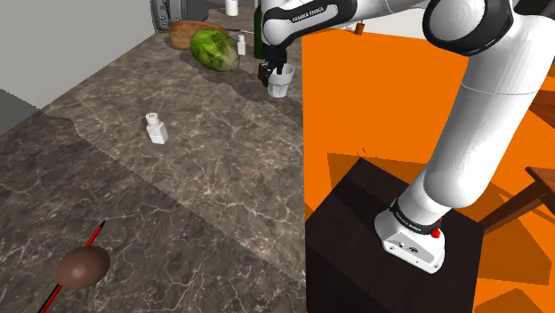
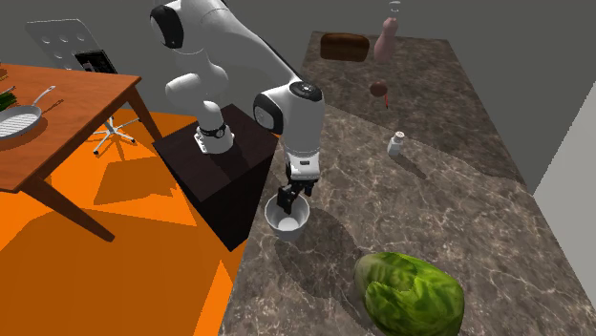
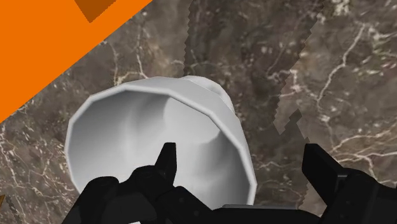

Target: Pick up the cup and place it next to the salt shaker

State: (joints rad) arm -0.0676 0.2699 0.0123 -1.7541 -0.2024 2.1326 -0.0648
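Cup (image 1: 281,82), white, stands upright at the worktop (image 1: 222,178) edge. Hand (image 3: 242,156) fingers are apart, straddling its rim; salt shaker (image 1: 156,127) well apart.

We see a plain white cup (image 3: 146,133) and an equally white salt shaker (image 1: 156,128). The counter (image 1: 205,187) is dark brown, veined in pale cream like marble. The gripper (image 3: 242,156) is all black, the leafy head (image 1: 214,48) mottled green, the floor (image 1: 400,98) flat orange, and the stand (image 1: 347,240) blackish brown.
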